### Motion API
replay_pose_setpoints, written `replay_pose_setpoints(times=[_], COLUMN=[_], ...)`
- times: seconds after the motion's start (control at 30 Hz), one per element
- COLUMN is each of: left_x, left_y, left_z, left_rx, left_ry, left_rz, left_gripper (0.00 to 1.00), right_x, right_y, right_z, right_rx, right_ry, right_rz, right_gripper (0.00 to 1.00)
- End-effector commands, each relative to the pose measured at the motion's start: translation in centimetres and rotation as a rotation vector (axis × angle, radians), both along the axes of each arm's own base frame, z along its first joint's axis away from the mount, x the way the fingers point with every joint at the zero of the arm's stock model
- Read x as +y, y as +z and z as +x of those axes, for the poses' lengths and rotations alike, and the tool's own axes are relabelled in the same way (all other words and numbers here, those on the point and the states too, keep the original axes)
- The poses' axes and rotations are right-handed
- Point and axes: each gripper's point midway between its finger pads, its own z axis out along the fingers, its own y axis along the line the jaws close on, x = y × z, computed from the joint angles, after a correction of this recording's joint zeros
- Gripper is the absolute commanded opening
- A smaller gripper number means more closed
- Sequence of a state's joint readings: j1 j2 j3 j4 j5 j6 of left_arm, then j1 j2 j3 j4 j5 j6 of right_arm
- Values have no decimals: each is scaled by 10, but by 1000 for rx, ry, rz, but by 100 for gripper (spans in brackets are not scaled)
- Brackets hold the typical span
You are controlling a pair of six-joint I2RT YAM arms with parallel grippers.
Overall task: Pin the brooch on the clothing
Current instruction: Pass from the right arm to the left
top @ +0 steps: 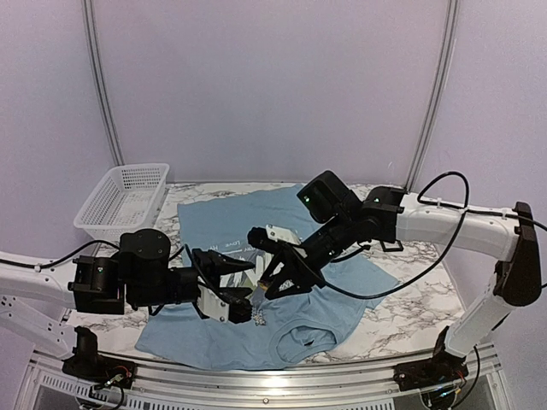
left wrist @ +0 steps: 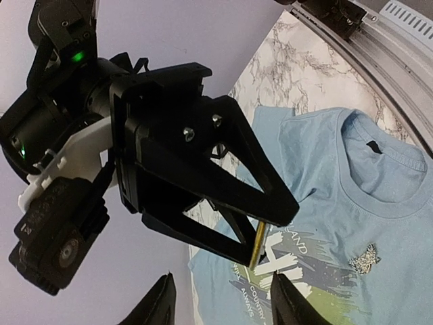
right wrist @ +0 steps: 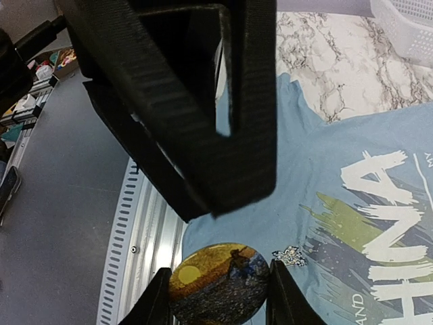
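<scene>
— Where is the brooch (right wrist: 218, 281) now?
— The right gripper (right wrist: 220, 296) is clamped on its edges and holds it in the air above the blue shirt (right wrist: 352, 135). Its face shows a painted yellow sun.
— And the left gripper (left wrist: 226, 301)?
— Its fingers stand apart with nothing between them, just beside the right one.

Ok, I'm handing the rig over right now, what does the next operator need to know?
Right gripper: fingers shut on the brooch, held by its rim above the T-shirt.
Left gripper: fingers open, empty, close beside the right one.
T-shirt: spread on the table, print up, collar toward the arm bases.
A small silver pin sits on the chest; pinned or loose, cannot tell.
Done: brooch picked up. Left: pin it onto the T-shirt.
</scene>
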State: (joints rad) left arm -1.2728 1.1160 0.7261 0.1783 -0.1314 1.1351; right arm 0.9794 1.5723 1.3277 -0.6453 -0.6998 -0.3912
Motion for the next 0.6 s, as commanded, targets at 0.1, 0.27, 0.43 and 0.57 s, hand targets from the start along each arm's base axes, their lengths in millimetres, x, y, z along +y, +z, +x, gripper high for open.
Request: replay_pose_setpoints(times=[0.1, 0.27, 0.43, 0.57], left_x=[-16, -15, -19, -22], left_y=[14, 6, 2, -7], left_z=[-17, -17, -17, -17], left_rx=[11, 55, 72, 81], left_ry=[-76, -67, -66, -73], left_rz=[-16, 26, 52, 77], left_gripper=[47, 37, 34, 34], right_x=[6, 7, 10, 12], right_y=[8, 13, 14, 16], right_z=[-21, -24, -25, -25], right_rx=[-2, -7, -10, -14], right_ry=[43, 50, 56, 58], right_rz=[-1, 13, 20, 27], right_gripper=[23, 23, 23, 23])
